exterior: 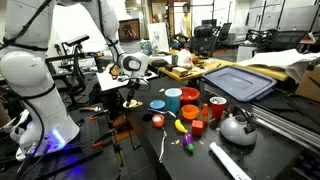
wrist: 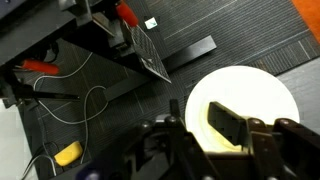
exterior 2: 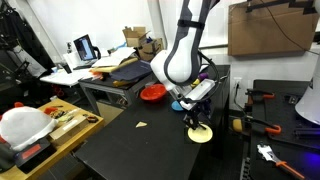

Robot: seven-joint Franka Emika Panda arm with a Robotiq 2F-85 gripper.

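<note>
hand point(wrist: 262, 130): fingers partly apart, only the plate showing between them | plate point(wrist: 245, 90): pale yellow, round, out over the dark counter's edge, directly beneath the hand | nearby: small yellow piece point(wrist: 67, 153) on the counter, well apart from the plate

The plate point(wrist: 245, 95) is off the surface point(wrist: 240, 35), the hand point(wrist: 258, 128) at its twelve-o'clock edge.

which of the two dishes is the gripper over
The pale yellow plate: the gripper hangs right above it, while the orange bowl lies well apart from both.
</note>
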